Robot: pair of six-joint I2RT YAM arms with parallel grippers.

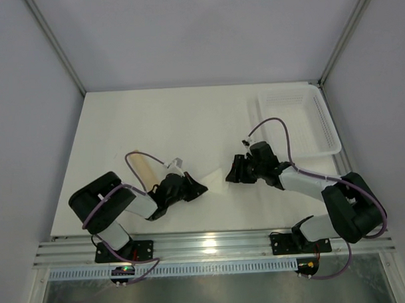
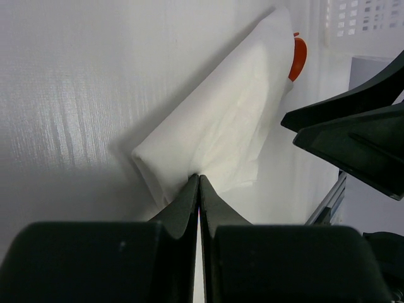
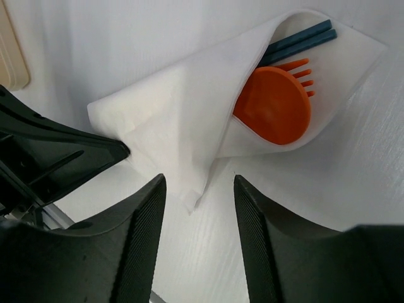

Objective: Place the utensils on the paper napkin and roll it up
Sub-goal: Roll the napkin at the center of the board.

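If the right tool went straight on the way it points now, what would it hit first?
Probably the paper napkin: its loose flap lies just ahead of the open right tool, before the orange spoon inside; depth is unclear.

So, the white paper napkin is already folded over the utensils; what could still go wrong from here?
1. The thin white paper napkin is only loosely wrapped; its free corner, near the open right gripper, may unfold.
2. The round orange spoon and dark blue sticks show at the open end and may slide out.
3. A pale tan oblong object lies outside the napkin, near the shut left gripper, perhaps forgotten.
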